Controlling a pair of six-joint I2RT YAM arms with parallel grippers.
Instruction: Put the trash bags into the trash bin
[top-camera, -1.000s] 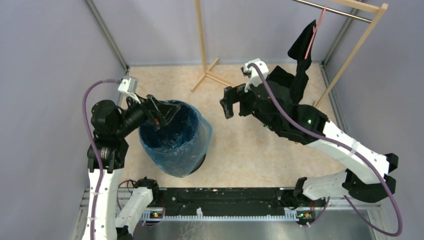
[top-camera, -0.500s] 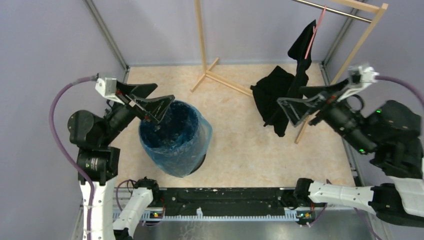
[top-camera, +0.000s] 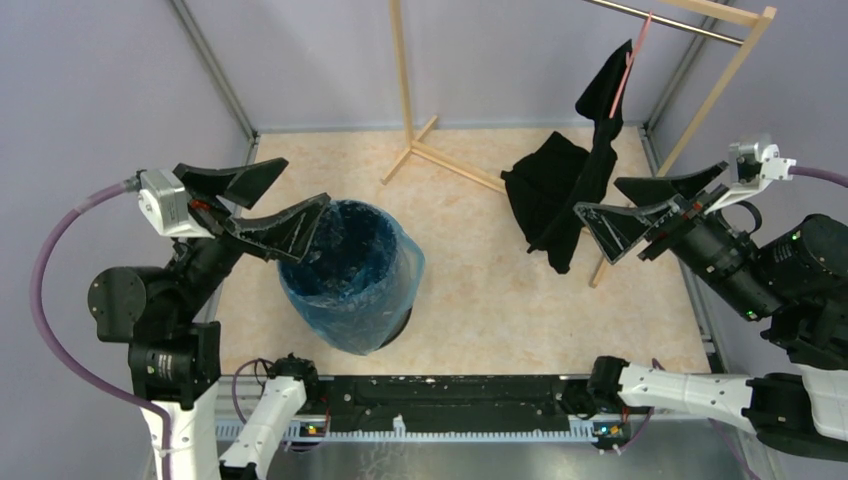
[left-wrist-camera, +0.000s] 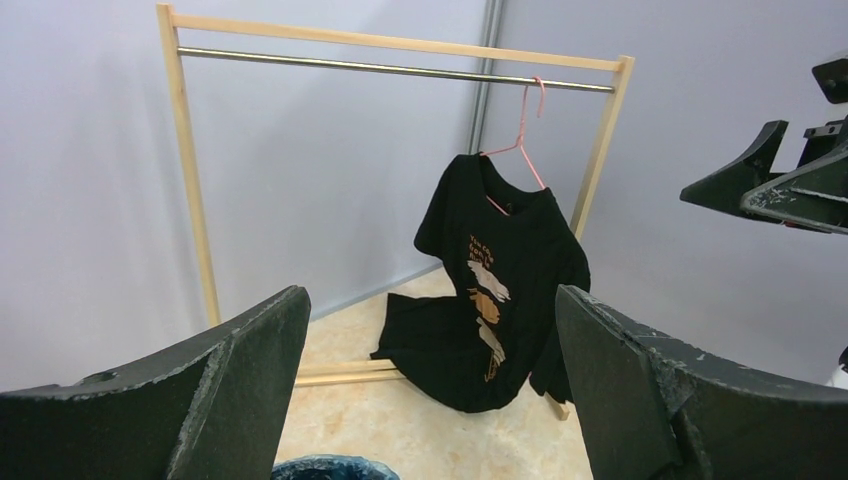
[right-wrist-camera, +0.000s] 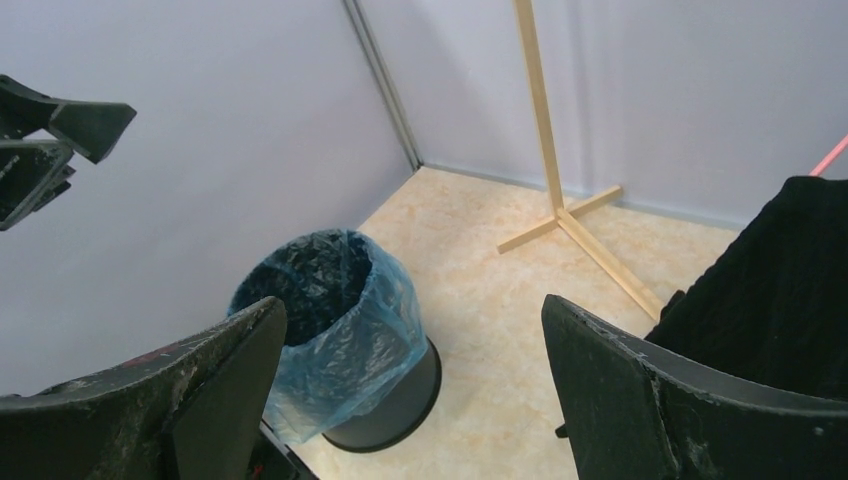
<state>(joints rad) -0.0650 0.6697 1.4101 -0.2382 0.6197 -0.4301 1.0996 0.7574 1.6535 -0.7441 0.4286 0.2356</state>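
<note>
The light-blue trash bag (top-camera: 392, 272) lines the black trash bin (top-camera: 402, 324), its film folded over the rim and hanging down the outside. My left gripper (top-camera: 303, 184) is open and empty, raised above the bin's left rim and apart from it. My right gripper (top-camera: 598, 197) is open and empty, high at the right, far from the bin. The right wrist view shows the bag (right-wrist-camera: 345, 330) and the bin's bare base (right-wrist-camera: 405, 398) beyond the open right gripper (right-wrist-camera: 413, 302). The left wrist view shows the bag's rim (left-wrist-camera: 330, 468) below the open left gripper (left-wrist-camera: 430, 295).
A wooden clothes rack (top-camera: 405, 90) stands at the back, its foot (right-wrist-camera: 560, 215) on the beige floor. A black shirt (top-camera: 560, 195) hangs from a pink hanger (left-wrist-camera: 520, 140) on the rack's rail, its hem on the floor. Grey walls close in all sides.
My right arm swung from the middle of the floor back to the right and up. My left gripper lifted off the bin's rim and drew back to the left. Bag and bin stayed put.
</note>
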